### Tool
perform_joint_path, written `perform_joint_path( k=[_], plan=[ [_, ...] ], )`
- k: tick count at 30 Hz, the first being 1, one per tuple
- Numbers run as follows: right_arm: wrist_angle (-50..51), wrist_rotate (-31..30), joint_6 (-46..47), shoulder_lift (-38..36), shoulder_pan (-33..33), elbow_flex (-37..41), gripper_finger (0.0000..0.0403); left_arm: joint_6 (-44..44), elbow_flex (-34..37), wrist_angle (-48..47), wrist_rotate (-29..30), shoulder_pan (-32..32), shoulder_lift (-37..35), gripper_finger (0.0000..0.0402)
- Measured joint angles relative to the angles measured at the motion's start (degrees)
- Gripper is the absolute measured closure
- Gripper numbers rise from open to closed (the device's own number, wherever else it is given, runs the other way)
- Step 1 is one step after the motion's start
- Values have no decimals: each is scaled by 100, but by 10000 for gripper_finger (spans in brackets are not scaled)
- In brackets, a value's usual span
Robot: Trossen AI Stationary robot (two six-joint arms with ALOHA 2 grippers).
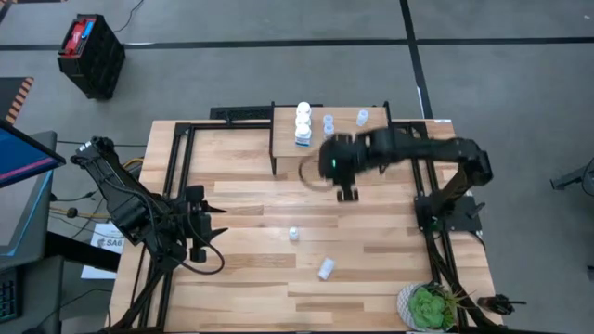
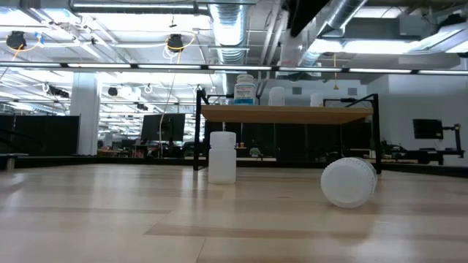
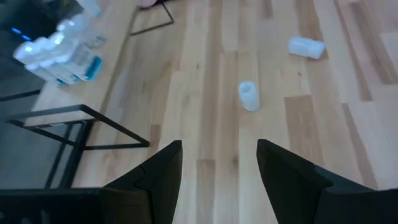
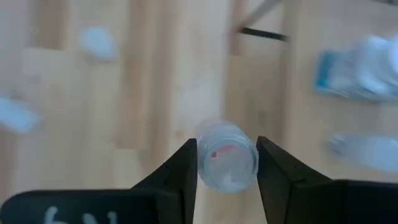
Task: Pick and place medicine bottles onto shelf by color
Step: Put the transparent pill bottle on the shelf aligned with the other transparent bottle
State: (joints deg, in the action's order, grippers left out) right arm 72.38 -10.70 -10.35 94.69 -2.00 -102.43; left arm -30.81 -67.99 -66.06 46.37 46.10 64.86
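Translucent bottle [image 4: 226, 163] between right hand [image 4: 227, 163] fingers, near shelf [image 1: 345, 121].

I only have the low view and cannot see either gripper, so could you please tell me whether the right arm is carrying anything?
Observer: Yes. Its wrist view shows the right gripper closed on a translucent bottle.
Operator: Thank you. Where is it over the table?
Observer: From above, it hangs just off the shelf, on the side toward the table's middle.
Operator: And the left arm?
Observer: The left gripper sits open and empty at the table's left side.
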Motion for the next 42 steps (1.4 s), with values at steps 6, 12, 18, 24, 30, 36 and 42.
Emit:
perform_joint_path(
  k=[6, 12, 18, 24, 30, 36, 42],
  plan=[
    [-82, 124, -588, 87, -1196, 4, 262, 13, 0, 0, 232, 1, 0, 207],
    [-413, 1041, -973, 296, -1962, -4, 263, -32, 0, 22, 248, 1, 0, 207],
    [-432, 1166, -1125, 602, -2375, 7, 260, -31, 0, 42, 297, 1, -2, 207],
    [-475, 1242, -1203, 783, -2478, 4, 262, -11, 0, 61, 306, 1, -2, 207],
    [-708, 1237, -1204, 745, -2413, 7, 258, 175, 0, 60, 319, -1, -2, 207],
    [-708, 1235, -1204, 735, -2414, 7, 264, 166, 0, 61, 317, -1, -2, 207],
    [-711, 1232, -1074, 735, -2410, 7, 227, 139, 0, 61, 317, -1, -2, 207]
  ],
)
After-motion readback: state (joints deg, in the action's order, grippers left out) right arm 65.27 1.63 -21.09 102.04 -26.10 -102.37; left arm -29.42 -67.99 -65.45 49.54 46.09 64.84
